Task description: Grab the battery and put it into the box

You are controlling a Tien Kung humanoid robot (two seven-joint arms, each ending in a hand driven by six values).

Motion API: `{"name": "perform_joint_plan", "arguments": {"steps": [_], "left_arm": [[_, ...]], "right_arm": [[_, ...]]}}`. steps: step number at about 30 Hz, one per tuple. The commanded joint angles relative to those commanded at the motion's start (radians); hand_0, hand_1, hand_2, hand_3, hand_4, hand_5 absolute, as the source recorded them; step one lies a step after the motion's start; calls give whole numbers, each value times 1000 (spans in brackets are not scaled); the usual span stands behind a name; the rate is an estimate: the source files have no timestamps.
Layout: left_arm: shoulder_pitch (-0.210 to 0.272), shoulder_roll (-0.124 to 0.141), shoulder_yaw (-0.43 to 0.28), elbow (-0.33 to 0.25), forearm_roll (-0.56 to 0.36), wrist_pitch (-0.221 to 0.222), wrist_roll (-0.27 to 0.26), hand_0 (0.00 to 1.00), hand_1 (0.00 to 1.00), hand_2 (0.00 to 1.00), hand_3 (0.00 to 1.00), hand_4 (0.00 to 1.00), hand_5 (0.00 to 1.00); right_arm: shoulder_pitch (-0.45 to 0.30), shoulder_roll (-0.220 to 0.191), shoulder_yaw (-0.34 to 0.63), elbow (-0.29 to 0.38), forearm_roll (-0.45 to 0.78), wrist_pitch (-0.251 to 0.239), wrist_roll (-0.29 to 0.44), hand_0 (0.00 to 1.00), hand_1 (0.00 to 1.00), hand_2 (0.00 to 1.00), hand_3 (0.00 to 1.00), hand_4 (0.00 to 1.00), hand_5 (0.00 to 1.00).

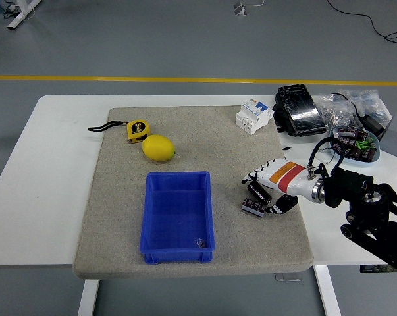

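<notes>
The battery point(257, 198) is a short black cylinder lying on the grey mat point(198, 141) to the right of the blue box point(178, 215). My right hand point(267, 191), white with an orange stripe, reaches in from the right and sits over the battery. Its fingers point(253, 176) are spread above the battery and the thumb point(282, 205) lies on its near right side. The fingers do not appear closed on it. The box stands open at the mat's front middle, with only a small object near its front wall. My left arm is out of view.
A lemon point(158, 147) and a yellow tape measure point(137, 130) lie at the mat's back left. A white circuit breaker point(253, 115) stands at the mat's back right. A black pouch point(297, 109), bags of parts point(346, 108) and a bowl of components point(355, 145) crowd the table's right.
</notes>
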Motion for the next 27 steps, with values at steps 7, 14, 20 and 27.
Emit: {"name": "perform_joint_plan", "arguments": {"steps": [7,14,20,27], "left_arm": [[-4,-2,2,1,-5,1,-2,568,540,589,571,633,569],[-6,-3,2,1,-4,1,-2,567,536,589,572,635,572],[-7,-3,4,0,-6,1,-3,568,538,591,572,635,570],[-8,-3,4,0,-7,1,-3,568,538,590,572,634,571]], "right_arm": [[0,-3,2,-10,7,-3,1,675,643,720,693,844,164],[-3,0,-3,-21,14,-2,2,657,631,710,663,828,166],[-5,1,-1,-27,19,-2,2,647,619,706,653,817,163],[-5,2,0,-33,24,-1,2,641,606,690,638,799,159]]}}
